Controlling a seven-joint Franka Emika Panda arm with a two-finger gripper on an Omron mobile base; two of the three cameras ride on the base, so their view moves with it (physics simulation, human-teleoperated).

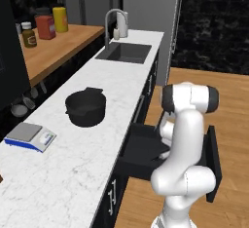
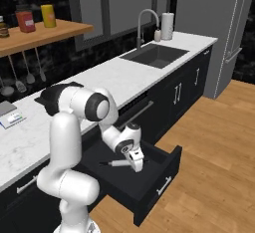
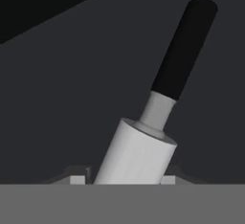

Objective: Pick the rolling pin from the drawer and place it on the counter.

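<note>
Two-finger gripper (image 2: 136, 165) sits low inside the wide, shallow black box drawer (image 2: 149, 184), pulled open below the white marble counter (image 2: 114, 80). Fingertips mostly cut off in the hand view; they flank the slim pale grey-white rolling pin (image 3: 139, 153) closely, but firm contact cannot be told. Pin's smooth barrel passes between them; a matte black handle (image 3: 184, 48) extends beyond the gripper over the drawer's flat dark floor. Far end hidden.

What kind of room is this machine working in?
A kitchen, rendered rather than real: a marble counter with a sink and tap, a black pot, and a rolling pin in an open drawer.
</note>
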